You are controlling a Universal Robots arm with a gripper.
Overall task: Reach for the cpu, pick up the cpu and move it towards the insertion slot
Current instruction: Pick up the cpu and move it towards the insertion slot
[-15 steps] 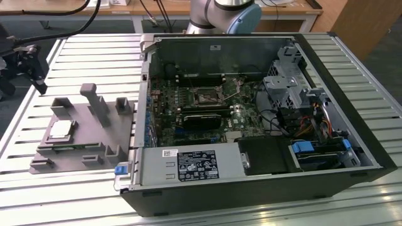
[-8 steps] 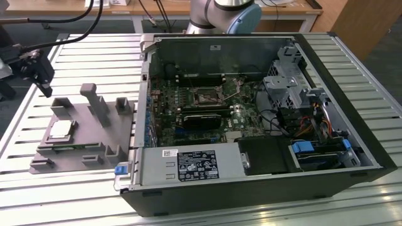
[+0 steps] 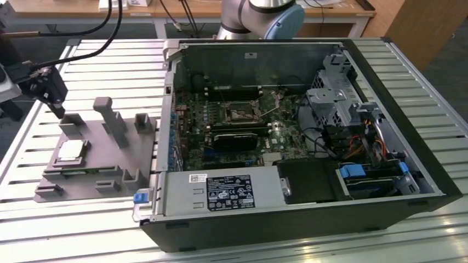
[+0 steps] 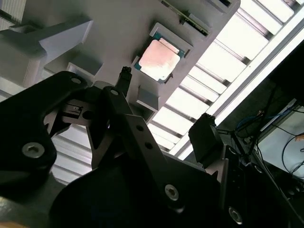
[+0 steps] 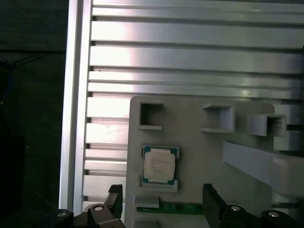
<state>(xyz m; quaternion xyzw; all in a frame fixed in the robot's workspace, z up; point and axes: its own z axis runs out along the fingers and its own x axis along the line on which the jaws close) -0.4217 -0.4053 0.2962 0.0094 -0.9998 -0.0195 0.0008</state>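
- We see the gripper [image 5: 161,192] spread, empty, near the cpu [image 5: 159,165];
- the cpu lies in the tray [image 5: 204,161] beside its edge;
- the insertion slot [image 3: 239,113] sits well apart;
- a label [image 3: 228,193] sits inside the case [image 3: 292,230].

1 arm [image 3: 263,16], claw [image 3: 57,109] pointing downward, 2 fingers [image 5: 210,197] spread wide apart

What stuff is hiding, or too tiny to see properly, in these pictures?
- The underside of the cpu: it lies flat in the grey tray in both wrist views.
- What is inside the insertion slot: too small in the exterior view.
- The gripper: its body is cut off by the picture's edge in the first wrist view.
- The robot arm: cut off by the exterior view's upper edge.
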